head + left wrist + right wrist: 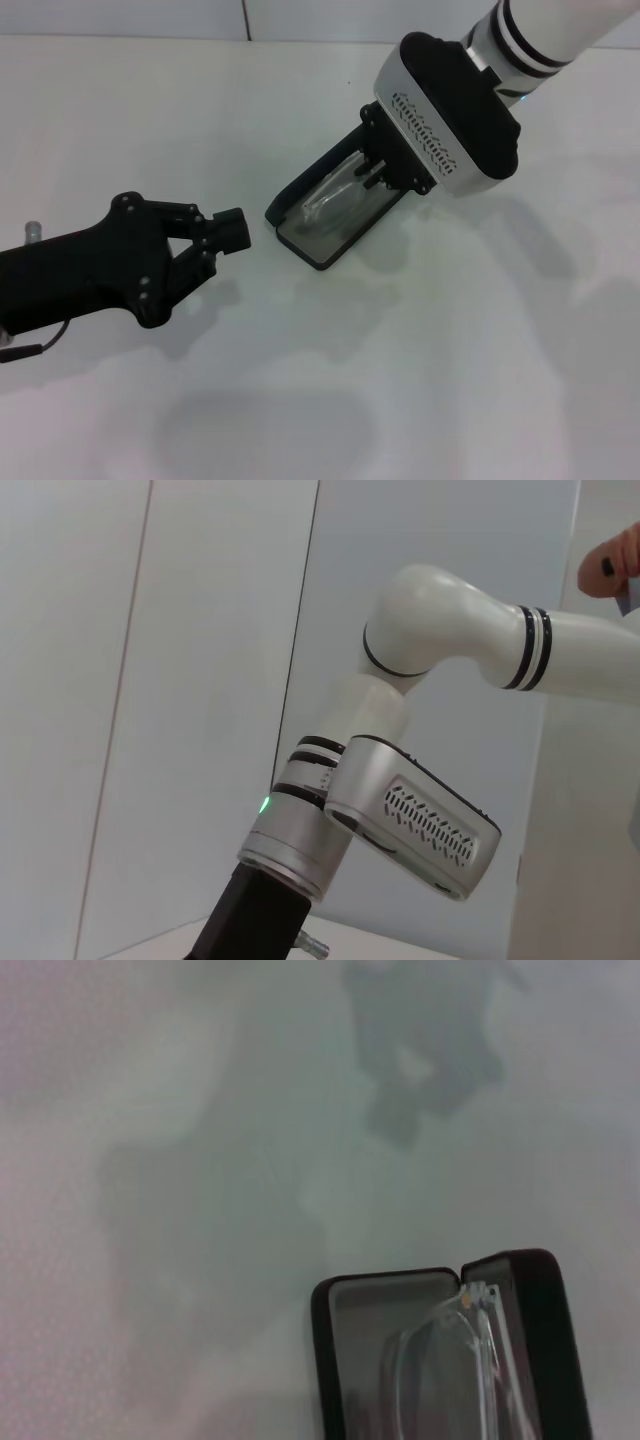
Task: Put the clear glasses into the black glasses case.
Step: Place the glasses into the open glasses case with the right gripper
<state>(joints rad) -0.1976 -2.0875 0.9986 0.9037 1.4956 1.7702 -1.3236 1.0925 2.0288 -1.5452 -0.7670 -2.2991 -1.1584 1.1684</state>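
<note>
The black glasses case [330, 215] lies open on the white table [450, 350], its grey lining showing, and serves as the landmark here. The clear glasses [335, 203] are at the open case, beneath the right pincer; in the right wrist view the transparent frame [450, 1360] shows over the case [345, 1360], one clear arm running along the raised lid side. The right pincer [378, 172] hangs directly over the far end of the case, its dark fingers reaching down at the glasses; whether they are pinching the frame or spread apart I cannot tell. The left pincer [228, 232] hovers above the table just beside the near corner of the case, apart from it, its fingertips pressed together on nothing
</note>
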